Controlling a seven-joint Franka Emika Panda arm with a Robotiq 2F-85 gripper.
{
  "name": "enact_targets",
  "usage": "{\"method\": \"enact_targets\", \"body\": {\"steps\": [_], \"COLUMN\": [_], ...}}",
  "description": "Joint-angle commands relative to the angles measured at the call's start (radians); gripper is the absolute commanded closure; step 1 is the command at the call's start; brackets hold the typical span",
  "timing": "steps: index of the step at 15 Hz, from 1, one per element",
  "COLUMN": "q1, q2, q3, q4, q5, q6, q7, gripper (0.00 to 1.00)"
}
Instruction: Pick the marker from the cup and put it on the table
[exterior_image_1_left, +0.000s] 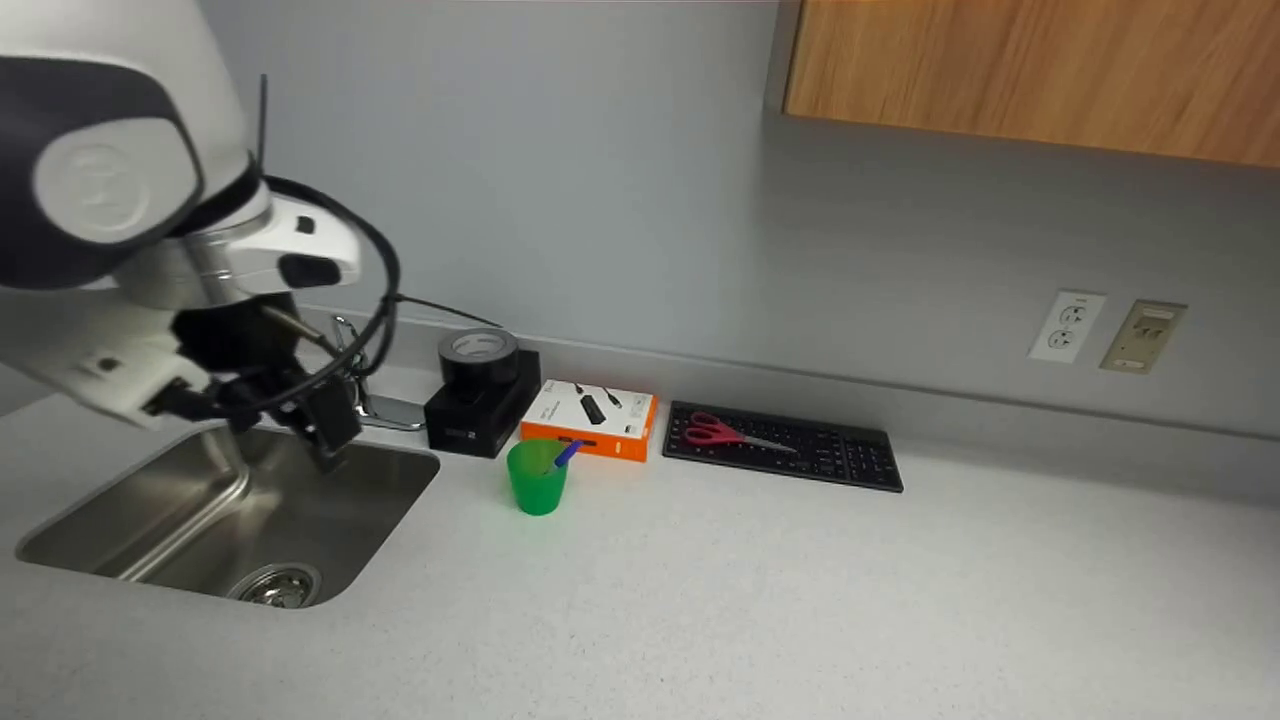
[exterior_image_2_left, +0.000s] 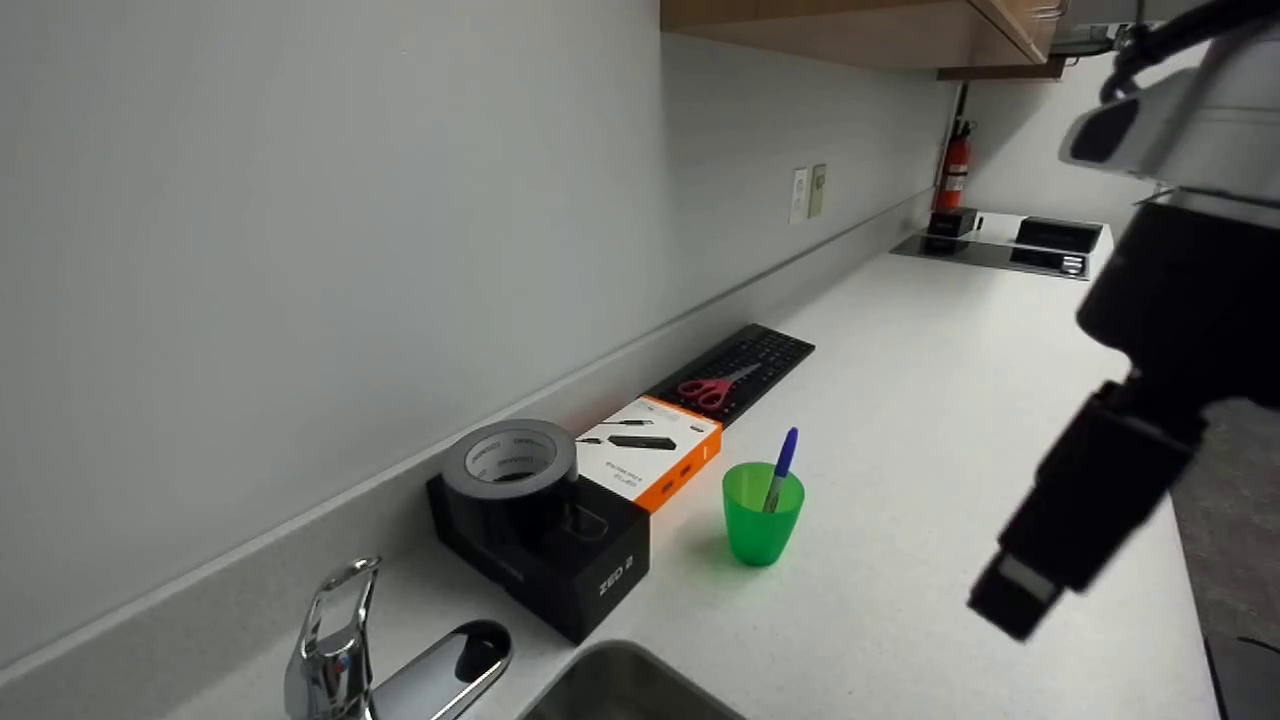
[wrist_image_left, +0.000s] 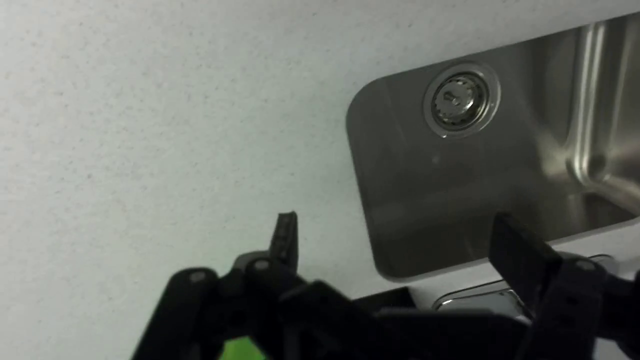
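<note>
A blue-capped marker (exterior_image_1_left: 567, 454) leans inside a green cup (exterior_image_1_left: 538, 487) on the white table (exterior_image_1_left: 760, 600). Both also show in an exterior view, the marker (exterior_image_2_left: 785, 456) tilted with its blue end above the rim of the upright cup (exterior_image_2_left: 752, 530). In the wrist view only a green bit of the cup (wrist_image_left: 242, 350) shows at the bottom edge; the marker is out of view there. My gripper (wrist_image_left: 395, 215) is open and empty, its fingers wide apart. It hangs above the sink side, apart from the cup, in both exterior views (exterior_image_1_left: 328, 435) (exterior_image_2_left: 1015, 595).
A sink (exterior_image_1_left: 270, 520) and faucet (exterior_image_2_left: 335, 660) lie beside the cup. Behind the cup are a black box (exterior_image_2_left: 590, 580) with a tape roll (exterior_image_2_left: 510, 465), an orange-white box (exterior_image_1_left: 590, 415), and a keyboard (exterior_image_1_left: 840, 455) with red scissors (exterior_image_1_left: 710, 430). A wooden cabinet (exterior_image_1_left: 1040, 70) hangs above.
</note>
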Motion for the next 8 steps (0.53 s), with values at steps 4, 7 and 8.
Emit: {"method": "enact_targets", "body": {"steps": [4,7,8], "q1": [-0.097,-0.09,-0.09], "q2": [0.206,0.184,0.194], "q3": [-0.12,-0.126,-0.126], "q4": [0.162,0.141,0.15], "q5": [-0.064,-0.054,-0.054], "q6": [0.023,0.009,0.009], "q7": [-0.113,-0.109,-0.109], "gripper": [0.0,0.0,0.0]}}
